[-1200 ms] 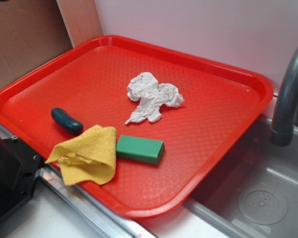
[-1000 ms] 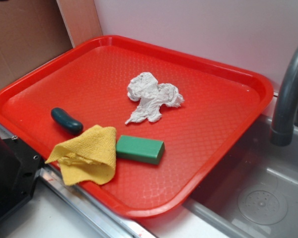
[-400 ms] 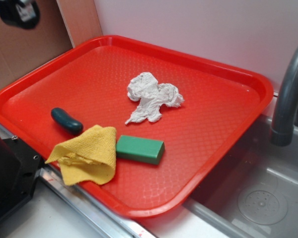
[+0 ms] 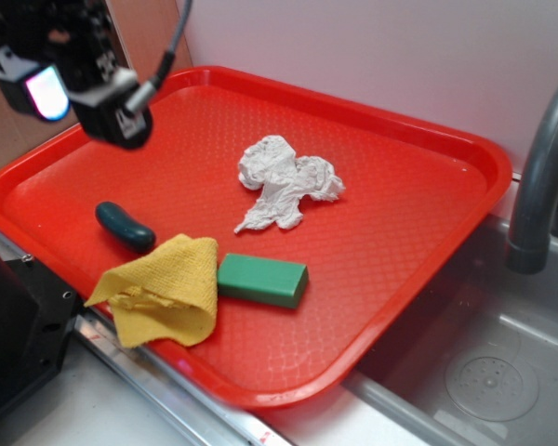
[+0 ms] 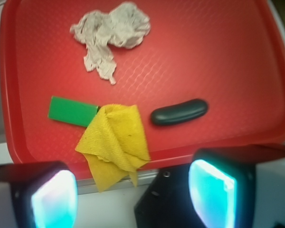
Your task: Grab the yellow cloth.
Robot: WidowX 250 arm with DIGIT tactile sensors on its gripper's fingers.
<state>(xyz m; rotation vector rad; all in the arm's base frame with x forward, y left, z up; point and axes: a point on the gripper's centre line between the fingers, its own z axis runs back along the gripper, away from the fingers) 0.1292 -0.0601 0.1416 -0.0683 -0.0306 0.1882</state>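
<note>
One red tray (image 4: pixel 428 139) is seen holding one yellow cloth (image 4: pixel 163 288), one tissue (image 4: pixel 284 181), one green block (image 4: pixel 262 280), one dark oblong piece (image 4: pixel 125 226). Gripper (image 4: pixel 65 70), upper left, is spread, empty.

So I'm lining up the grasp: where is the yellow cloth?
In the exterior view the yellow cloth drapes over the red tray's near-left rim, touching the green block, with the dark green pickle-shaped thing just behind it.

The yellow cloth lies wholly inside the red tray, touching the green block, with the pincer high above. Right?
Not wholly: in the wrist view the yellow cloth hangs over the red tray rim. It does touch the green block, and the pincer is above.
</note>
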